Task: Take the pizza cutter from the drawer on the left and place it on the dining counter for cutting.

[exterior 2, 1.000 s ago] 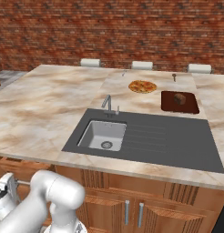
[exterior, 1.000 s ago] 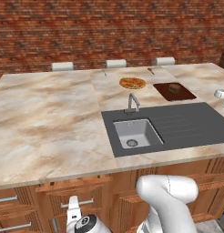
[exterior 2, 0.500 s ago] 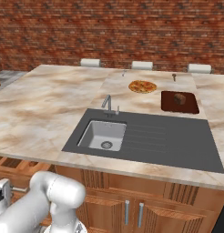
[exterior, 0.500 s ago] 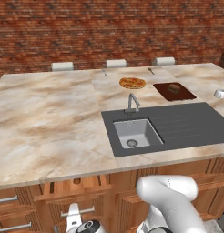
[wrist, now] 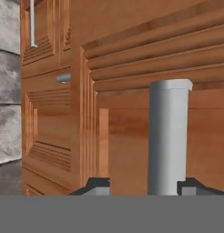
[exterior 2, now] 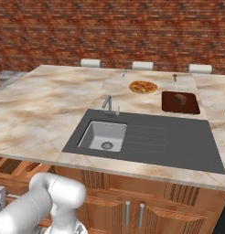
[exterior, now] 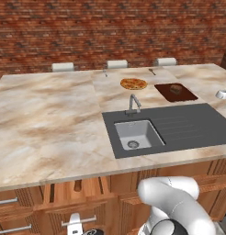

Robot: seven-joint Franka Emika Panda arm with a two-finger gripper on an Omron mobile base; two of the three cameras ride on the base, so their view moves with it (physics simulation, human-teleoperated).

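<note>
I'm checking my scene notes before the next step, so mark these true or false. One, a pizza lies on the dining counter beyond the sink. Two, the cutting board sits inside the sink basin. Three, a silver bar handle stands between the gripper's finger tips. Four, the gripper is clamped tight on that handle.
1. True: the pizza lies on the dining counter beyond the sink.
2. False: the cutting board lies on the counter, beside the pizza.
3. True: the silver bar handle stands between the tips of the gripper.
4. False: the jaws stand open, with a clear gap on one side.
</note>
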